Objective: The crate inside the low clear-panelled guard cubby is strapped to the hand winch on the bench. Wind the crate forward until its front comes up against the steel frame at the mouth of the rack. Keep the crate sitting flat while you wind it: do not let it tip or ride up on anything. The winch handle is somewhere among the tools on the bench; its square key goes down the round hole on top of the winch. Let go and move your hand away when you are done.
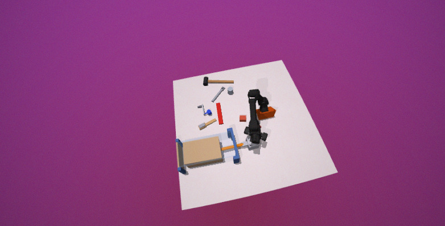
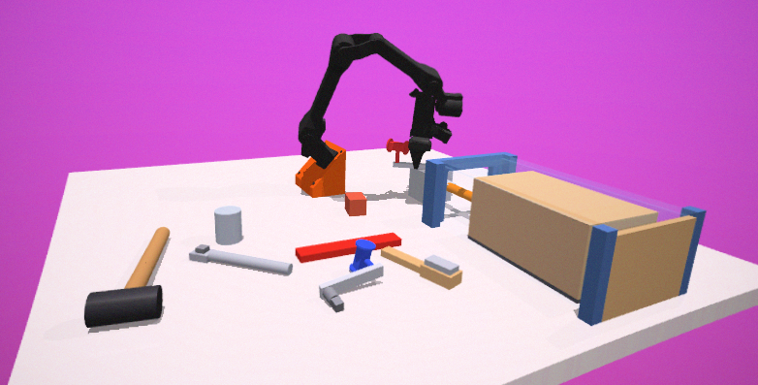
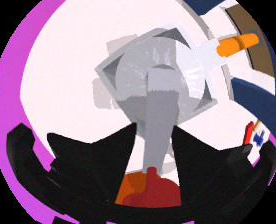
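Note:
The tan crate [image 1: 202, 151] [image 2: 535, 223] sits flat inside the clear-panelled cubby, with a gap between its front and the blue frame [image 1: 232, 137] [image 2: 433, 191] at the mouth. An orange strap [image 1: 228, 147] [image 2: 459, 190] [image 3: 239, 45] runs from it under the frame to the grey winch [image 1: 253, 146] [image 2: 417, 186] [image 3: 126, 77]. A grey crank handle [image 3: 161, 107] with a red knob [image 2: 397, 145] [image 3: 156, 192] is on top of the winch; its key end is hidden. My gripper [image 2: 416, 166] [image 3: 154, 128] points down over the winch, open, its fingers either side of the crank arm.
A crank with a blue knob [image 1: 208, 112] [image 2: 364, 252], a brush [image 1: 207, 124] [image 2: 442, 271], a red bar [image 1: 219, 113] [image 2: 347, 247], a wrench [image 1: 218, 94] [image 2: 243, 262], a grey cylinder [image 1: 230, 90] [image 2: 228, 226], a mallet [image 1: 219, 81] [image 2: 124, 305] and a red cube [image 1: 243, 118] [image 2: 355, 204] lie on the bench.

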Motion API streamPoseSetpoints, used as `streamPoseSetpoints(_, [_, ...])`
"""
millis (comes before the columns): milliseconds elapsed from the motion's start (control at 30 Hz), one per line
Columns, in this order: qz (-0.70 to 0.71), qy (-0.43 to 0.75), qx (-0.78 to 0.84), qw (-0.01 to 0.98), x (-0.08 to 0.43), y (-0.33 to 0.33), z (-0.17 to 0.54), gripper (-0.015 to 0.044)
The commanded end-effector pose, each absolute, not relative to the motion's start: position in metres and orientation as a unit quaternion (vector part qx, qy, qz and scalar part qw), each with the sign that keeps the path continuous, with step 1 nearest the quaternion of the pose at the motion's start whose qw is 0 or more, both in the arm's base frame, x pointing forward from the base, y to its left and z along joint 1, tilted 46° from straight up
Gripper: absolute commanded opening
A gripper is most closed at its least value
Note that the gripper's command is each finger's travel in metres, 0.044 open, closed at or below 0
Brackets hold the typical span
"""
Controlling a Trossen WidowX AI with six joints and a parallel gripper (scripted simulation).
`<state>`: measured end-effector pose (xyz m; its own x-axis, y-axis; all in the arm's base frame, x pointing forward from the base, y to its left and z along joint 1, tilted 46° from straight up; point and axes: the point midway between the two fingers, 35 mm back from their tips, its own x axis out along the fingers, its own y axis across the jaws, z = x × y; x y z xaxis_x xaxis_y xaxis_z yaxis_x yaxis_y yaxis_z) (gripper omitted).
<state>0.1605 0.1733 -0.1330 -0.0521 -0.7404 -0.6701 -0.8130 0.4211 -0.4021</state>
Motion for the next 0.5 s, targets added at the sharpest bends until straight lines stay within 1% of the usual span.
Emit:
streamPoseSetpoints(0, [0.039, 0.722, -0.54, 0.432, 0.163, 0.172, -0.132, 0.0263])
streamPoseSetpoints(233, [0.039, 0.722, -0.54, 0.432, 0.163, 0.172, -0.132, 0.044])
streamPoseSetpoints(333, [0.039, 0.721, -0.54, 0.432, 0.163, 0.174, -0.131, 0.044])
streamPoseSetpoints(467, [0.045, 0.717, -0.539, 0.44, 0.167, 0.201, -0.11, 0.044])
